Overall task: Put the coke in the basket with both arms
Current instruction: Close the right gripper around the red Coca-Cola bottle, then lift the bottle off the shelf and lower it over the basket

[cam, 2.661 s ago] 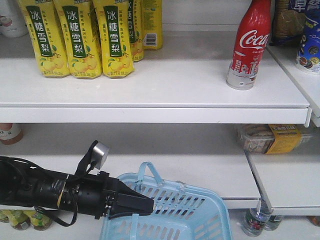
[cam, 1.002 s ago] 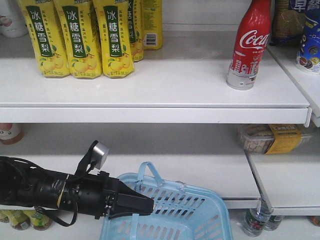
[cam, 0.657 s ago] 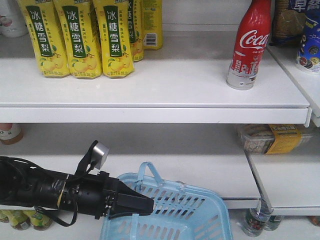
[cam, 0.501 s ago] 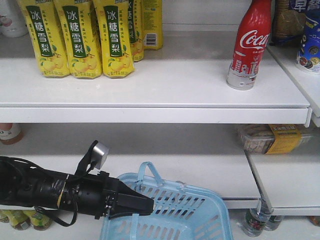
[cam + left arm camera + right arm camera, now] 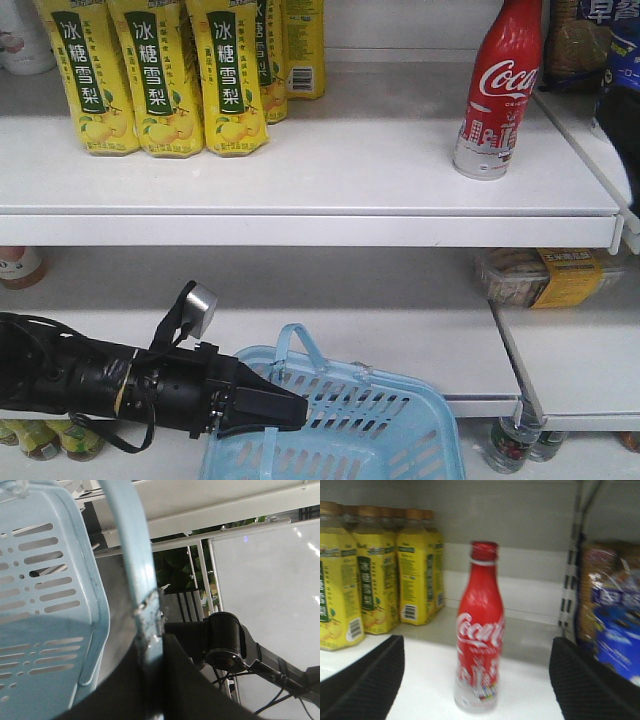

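You'll find the small glossy red cola bottle with red cap, white script and silvery foot, the coke (image 5: 499, 92), standing upright on the white upper shelf (image 5: 330, 170). It is near that shelf's right end, well apart from the row of tall yellow-labelled drink bottles (image 5: 160, 80) at the shelf's left end. The light blue slotted plastic basket (image 5: 345, 425) sits tilted below the shelf, out in front of it.

Your left end effector (image 5: 150, 647) is pressed together on the basket's thin blue loop handle (image 5: 132, 565) (the wrist view shows the strap pinched between black fingers). Your right end effector (image 5: 476, 650) is spread wide at shelf level. Its ribbed black pads (image 5: 367, 680) lie either side of the coke but short of it, touching nothing.

Expect the coke to be fairly light, stiff and slick. The surface is glossy and the body tapers, so a grip on the neck would likely slide. Take it low on the body, just below the script, where the sides run nearly straight. It is tall on a narrow foot, so a glancing pad could tip it; close evenly.
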Tool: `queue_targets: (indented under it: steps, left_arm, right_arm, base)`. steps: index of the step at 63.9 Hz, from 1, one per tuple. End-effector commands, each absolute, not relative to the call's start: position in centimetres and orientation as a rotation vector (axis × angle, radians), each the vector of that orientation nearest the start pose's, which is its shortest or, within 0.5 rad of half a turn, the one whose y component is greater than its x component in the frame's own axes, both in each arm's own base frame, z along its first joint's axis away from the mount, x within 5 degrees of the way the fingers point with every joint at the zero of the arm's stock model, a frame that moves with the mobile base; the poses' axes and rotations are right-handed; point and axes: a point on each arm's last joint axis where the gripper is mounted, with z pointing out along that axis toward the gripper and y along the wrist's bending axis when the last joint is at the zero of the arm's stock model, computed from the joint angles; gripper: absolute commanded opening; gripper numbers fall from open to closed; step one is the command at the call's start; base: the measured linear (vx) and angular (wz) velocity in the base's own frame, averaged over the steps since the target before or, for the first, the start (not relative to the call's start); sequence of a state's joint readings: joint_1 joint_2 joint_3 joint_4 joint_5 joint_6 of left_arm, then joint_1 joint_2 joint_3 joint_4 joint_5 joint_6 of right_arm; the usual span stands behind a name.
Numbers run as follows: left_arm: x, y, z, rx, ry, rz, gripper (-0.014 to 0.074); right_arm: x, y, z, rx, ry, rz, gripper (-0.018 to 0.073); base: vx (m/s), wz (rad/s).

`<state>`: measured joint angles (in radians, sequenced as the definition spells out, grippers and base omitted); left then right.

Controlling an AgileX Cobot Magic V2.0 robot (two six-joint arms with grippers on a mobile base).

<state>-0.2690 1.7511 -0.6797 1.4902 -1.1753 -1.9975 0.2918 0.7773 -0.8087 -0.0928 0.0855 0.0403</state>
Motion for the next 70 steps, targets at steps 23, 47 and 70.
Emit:
queue_targets:
  steps: [23, 47, 70]
  left_arm:
    - [23.4, -15.6, 20.6, 0.314, 2.156, -2.043, -0.0006]
    - [23.4, -15.6, 20.6, 0.314, 2.156, -2.043, -0.0006]
    - [23.4, -15.6, 20.6, 0.313, 2.155, -2.043, -0.0006]
  right_arm:
    - [25.2, 7.8, 45.0, -0.26, 1.454, 0.201, 0.0564]
    - [30.1, 9.3, 44.7, -0.269, 1.489, 0.196, 0.021]
    - [24.1, 7.3, 47.8, -0.259, 1.552, 0.182, -0.0009]
  base:
    - [0.0, 0.0]
    - [0.0, 0.0]
    - [0.0, 0.0]
